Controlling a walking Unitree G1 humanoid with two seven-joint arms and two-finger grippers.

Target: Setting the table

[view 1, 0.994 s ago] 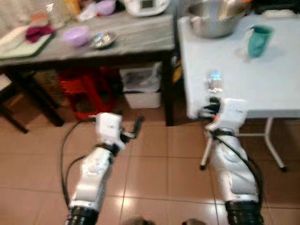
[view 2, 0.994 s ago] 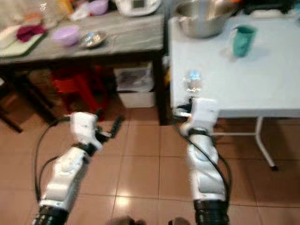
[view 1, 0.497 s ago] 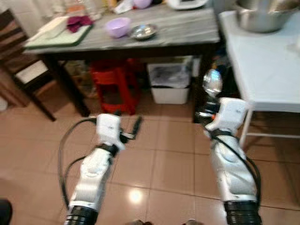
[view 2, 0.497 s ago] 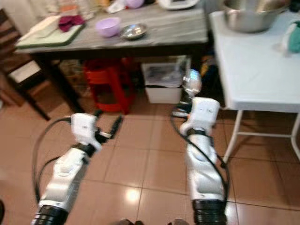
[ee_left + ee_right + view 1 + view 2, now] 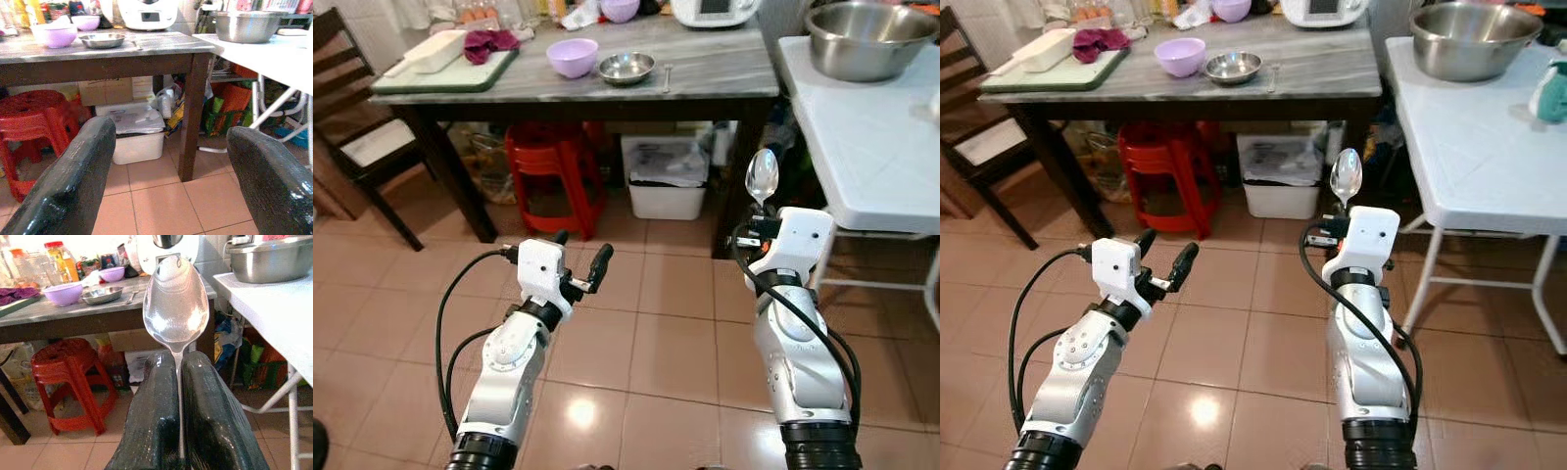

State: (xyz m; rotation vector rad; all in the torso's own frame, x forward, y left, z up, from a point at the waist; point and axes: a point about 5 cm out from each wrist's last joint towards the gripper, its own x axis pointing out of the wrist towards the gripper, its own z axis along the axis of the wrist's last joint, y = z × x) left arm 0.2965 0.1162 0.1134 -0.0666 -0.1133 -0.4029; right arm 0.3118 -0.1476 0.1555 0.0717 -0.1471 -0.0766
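My right pincer (image 5: 178,382) is squeezed tight on the thin handle of a spoon (image 5: 762,176). The spoon stands straight up, bowl on top, handle going down between my two black fingers (image 5: 156,406). I hold it out in front of me, over the tiled floor (image 5: 656,323).

The dark worktop (image 5: 705,73) is ahead of me and a little to my left. On it sit a purple bowl (image 5: 573,57) and a small metal dish (image 5: 626,67), close beside each other. I think the spoon should go down near them. From my right pincer, that spot lies forward, down and to the left. The worktop is well apart from me now, so I guess I must step closer first.

The spoon points up, but it should lie flat on the worktop. So I think I will need to tip it over before I let go.

My left pincer (image 5: 578,264) is wide open and holds nothing. It is near that side too, but the spoon is in my right one.

The white worktop (image 5: 871,147) is on my right, with a big metal bowl (image 5: 869,39) on it.
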